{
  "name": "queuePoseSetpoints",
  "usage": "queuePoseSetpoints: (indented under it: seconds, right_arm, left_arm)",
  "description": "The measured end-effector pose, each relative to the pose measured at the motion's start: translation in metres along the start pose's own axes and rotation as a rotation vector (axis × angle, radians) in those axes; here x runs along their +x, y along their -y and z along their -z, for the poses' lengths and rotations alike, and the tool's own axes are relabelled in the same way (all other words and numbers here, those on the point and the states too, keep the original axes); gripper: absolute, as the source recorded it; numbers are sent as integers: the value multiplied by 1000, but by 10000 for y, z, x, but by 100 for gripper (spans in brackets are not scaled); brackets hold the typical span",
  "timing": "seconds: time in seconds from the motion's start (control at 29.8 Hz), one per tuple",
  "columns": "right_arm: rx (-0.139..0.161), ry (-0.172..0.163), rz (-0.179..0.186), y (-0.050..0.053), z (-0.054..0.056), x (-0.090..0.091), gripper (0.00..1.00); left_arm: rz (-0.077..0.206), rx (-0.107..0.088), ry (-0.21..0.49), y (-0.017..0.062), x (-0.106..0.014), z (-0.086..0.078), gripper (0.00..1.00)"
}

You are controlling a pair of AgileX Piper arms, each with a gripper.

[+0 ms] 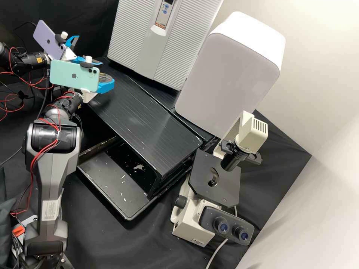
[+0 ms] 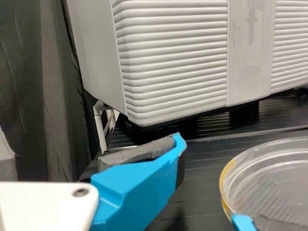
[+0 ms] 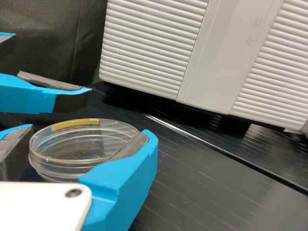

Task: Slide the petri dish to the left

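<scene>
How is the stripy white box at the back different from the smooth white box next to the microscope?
The stripy box has ribbed sides and a button panel on its front; the smooth box has plain sides with no panel showing. The stripy box stands farther back, close to the petri dish; the smooth box stands nearer, beside the microscope. Both are big and pale.

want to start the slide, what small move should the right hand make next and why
Probably move the right hand gently along with the petri dish: its blue fingers are already closed in around the dish, which sits flat on the ribbed black platform, so a light hold should let it slide.
</scene>
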Motion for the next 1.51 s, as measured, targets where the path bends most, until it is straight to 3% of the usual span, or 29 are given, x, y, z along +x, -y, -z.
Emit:
queuePoseSetpoints:
  seconds: [0.27, 0.57, 0.87, 0.91, 1.51]
  right_arm:
    - [-5, 6, 8, 39, -18, 18, 0]
    - [-33, 21, 32, 187, -44, 156, 0]
    - [-39, 26, 37, 225, -57, 182, 0]
    - [-45, 26, 37, 225, -57, 182, 100]
    - [-95, 11, 5, 228, -48, 158, 100]
  left_arm:
    - [0, 0, 0, 0, 0, 0, 100]
    - [0, 0, 0, 0, 0, 0, 100]
    - [0, 0, 0, 0, 0, 0, 100]
    - [0, 0, 0, 0, 0, 0, 100]
    - [0, 0, 0, 0, 0, 0, 100]
